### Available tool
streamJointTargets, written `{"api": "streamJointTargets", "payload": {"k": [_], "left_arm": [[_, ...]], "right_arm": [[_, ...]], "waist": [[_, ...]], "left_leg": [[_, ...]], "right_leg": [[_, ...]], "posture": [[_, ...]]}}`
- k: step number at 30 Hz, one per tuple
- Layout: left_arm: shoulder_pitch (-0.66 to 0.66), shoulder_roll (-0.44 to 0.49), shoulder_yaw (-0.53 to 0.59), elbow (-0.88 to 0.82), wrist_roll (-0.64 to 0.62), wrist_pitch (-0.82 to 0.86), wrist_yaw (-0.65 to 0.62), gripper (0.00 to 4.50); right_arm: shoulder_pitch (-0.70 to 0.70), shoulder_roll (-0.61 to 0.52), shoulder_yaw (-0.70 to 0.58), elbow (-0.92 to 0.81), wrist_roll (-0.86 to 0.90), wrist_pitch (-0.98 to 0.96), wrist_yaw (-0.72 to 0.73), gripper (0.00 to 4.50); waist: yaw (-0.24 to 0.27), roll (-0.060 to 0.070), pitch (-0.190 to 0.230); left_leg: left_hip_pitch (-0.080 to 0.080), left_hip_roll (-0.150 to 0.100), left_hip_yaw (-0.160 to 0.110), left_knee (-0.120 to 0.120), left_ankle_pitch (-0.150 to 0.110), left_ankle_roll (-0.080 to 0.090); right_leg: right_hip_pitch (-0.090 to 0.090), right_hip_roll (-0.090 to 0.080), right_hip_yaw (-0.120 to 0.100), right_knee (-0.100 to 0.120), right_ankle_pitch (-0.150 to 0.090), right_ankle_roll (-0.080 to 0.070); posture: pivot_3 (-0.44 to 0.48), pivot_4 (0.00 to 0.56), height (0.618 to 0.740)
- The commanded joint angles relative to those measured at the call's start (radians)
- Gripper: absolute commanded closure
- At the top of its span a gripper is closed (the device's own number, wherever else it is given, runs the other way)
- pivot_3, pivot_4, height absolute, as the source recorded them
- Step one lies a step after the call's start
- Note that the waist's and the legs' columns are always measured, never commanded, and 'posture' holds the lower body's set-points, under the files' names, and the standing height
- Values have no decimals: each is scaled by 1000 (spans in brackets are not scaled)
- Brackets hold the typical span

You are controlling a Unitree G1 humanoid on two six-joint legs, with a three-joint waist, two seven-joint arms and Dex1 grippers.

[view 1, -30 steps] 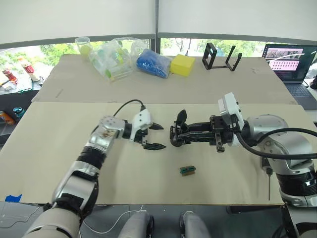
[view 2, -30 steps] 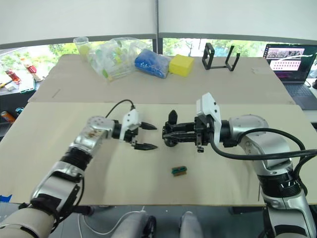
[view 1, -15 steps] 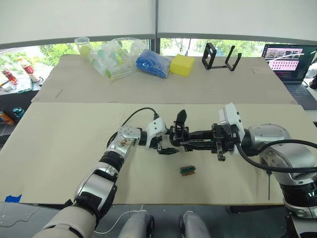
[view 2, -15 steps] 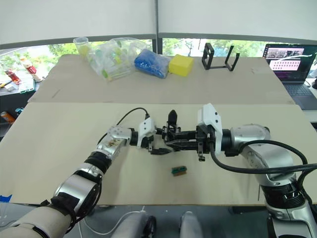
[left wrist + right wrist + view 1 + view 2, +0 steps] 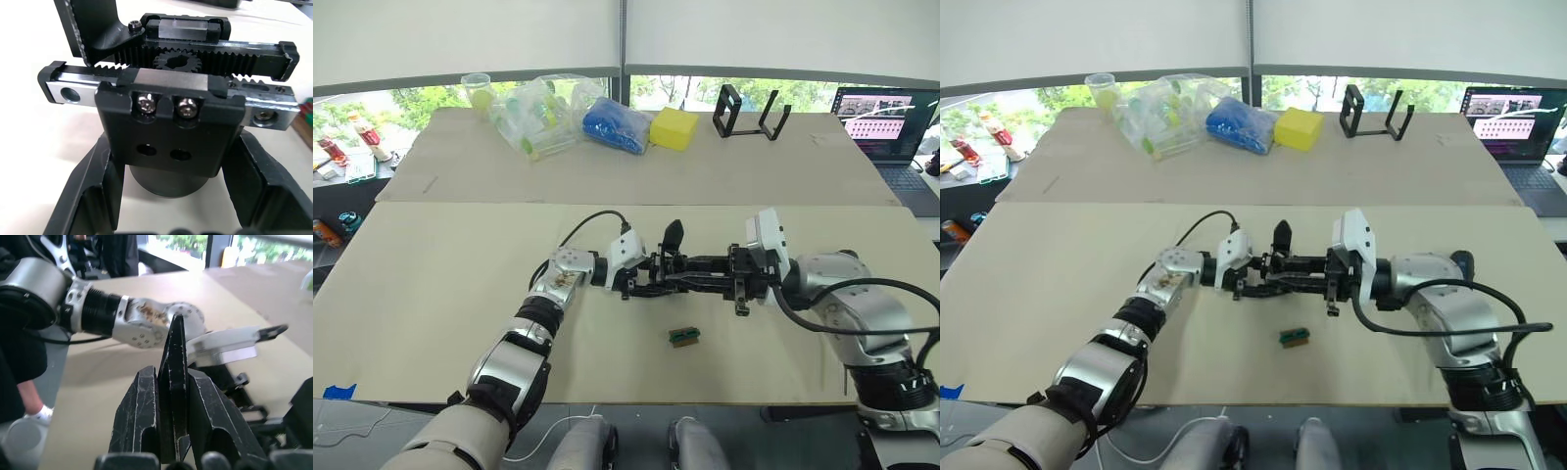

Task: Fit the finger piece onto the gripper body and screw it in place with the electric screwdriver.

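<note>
Right gripper [image 5: 171,431]: clenched on the finger piece [image 5: 174,377] — the thin black wedge stands upright between its two black fingers [image 5: 139,411], pointed end away from the wrist.
Left gripper [image 5: 166,196]: its two fingers [image 5: 88,196] flank the rounded base of the gripper body [image 5: 168,127] on either side, grasping it at the centre of the near table.
Gripper body: a black block with two silver screws on its face, toothed racks and a small gear above it, and a silver rail running across; in the head views it sits between the two wrists [image 5: 666,272], with one black prong [image 5: 673,233] sticking up.
Meeting point: both grippers face each other, tips touching or just beside the gripper body — I cannot tell whether the finger piece touches it yet.
Green-and-brown block [image 5: 683,336]: lies flat on the table, near the grippers on the robot's side, apart from both.
Table [image 5: 431,294]: pale board surface.
Far table: a clear plastic bag of items [image 5: 540,113], a blue bundle [image 5: 615,125], a yellow block [image 5: 674,128] and a black stand [image 5: 750,114].
Far right: an open laptop [image 5: 889,122].
</note>
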Motion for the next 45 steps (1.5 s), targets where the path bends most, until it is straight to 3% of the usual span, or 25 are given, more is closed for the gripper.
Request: {"api": "streamJointTargets", "payload": {"k": [1,19,35,45], "left_arm": [[9,4,-4,-66,10,-8,-3,2198],[51,17,-3,-131,36,28,38,2198],[59,31,1,-148,33,39,34,2198],[68,37,1,-155,31,40,35,2198]], "right_arm": [[-56,27,6,72,-28,-95,37,4151],[-161,122,83,326,-135,-257,151,4151],[-152,91,115,484,-208,-311,218,4151],[-120,105,156,463,-191,-174,227,4151]], "waist": [[-1,0,0],[-5,0,0],[-6,0,0],[-7,0,-3]], "left_leg": [[0,0,0,0,0,0],[0,0,0,0,0,0],[3,0,0,0,0,0],[6,0,0,0,0,-1]], "right_leg": [[0,0,0,0,0,0],[0,1,-1,1,0,0],[1,1,0,1,0,0],[3,0,0,0,0,0]], "posture": [[0,150,740],[0,150,740],[0,150,740],[0,150,740]]}}
